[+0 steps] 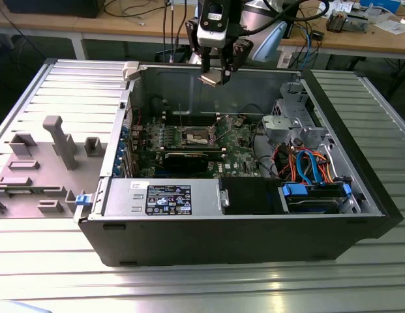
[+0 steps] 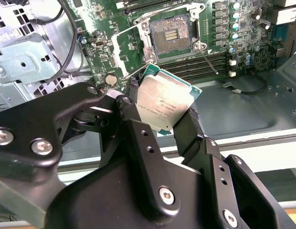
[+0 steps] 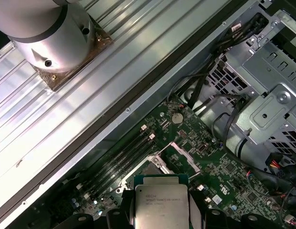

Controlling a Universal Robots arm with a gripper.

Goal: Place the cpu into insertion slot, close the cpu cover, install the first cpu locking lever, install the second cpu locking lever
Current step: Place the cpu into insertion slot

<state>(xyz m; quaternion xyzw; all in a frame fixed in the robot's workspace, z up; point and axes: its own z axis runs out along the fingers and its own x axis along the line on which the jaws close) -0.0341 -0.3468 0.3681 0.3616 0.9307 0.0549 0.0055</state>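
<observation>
Cpu (image 2: 169, 102) is clamped by two opposite edges in the jaws of the gripper (image 2: 159, 120). It hangs above the uncovered insertion slot (image 2: 170, 33), well apart from it. Judged light, thin and stiff; underside fragile, so an edge hold suits.

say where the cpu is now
The cpu is clamped in the gripper, held above the open computer case in the exterior view, over the motherboard and not yet in the insertion slot.
</observation>
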